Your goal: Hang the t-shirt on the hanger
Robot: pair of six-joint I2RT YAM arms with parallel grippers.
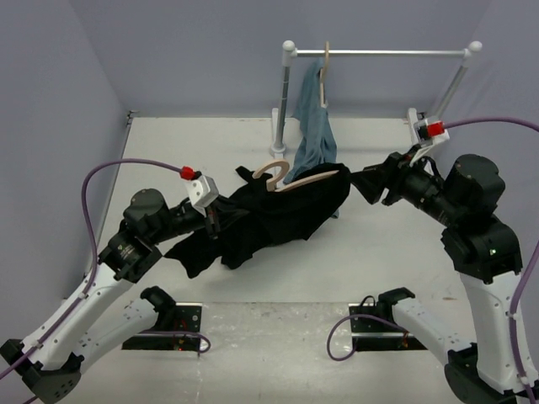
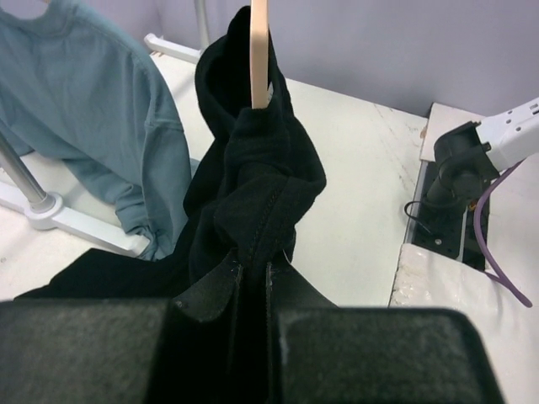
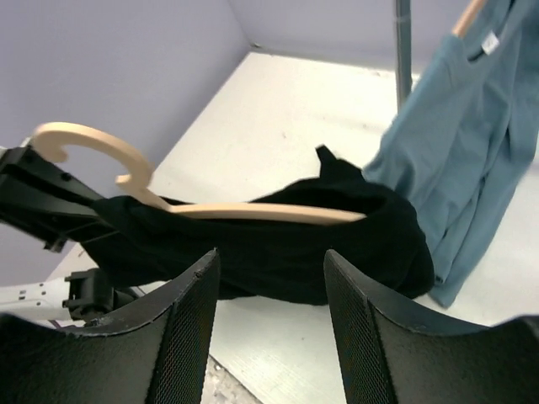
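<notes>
The black t-shirt (image 1: 278, 215) is bunched up at the table's middle, partly lifted. The tan wooden hanger (image 1: 296, 178) lies along its top, hook to the left, one arm tucked into the cloth and the other bare. My left gripper (image 1: 213, 215) is shut on the t-shirt's left part; in the left wrist view (image 2: 253, 271) black cloth (image 2: 253, 185) fills the jaws and the hanger (image 2: 259, 59) stands edge-on beyond. My right gripper (image 1: 364, 184) is open and empty just right of the shirt; its view shows the hanger (image 3: 253, 211) and the t-shirt (image 3: 295, 252) beyond the spread fingers (image 3: 189, 328).
A metal clothes rack (image 1: 379, 52) stands at the back, its white foot (image 1: 278, 126) on the table. A blue-grey garment (image 1: 313, 126) hangs there on a like hanger, its hem near the black shirt. Purple walls close in the left and back.
</notes>
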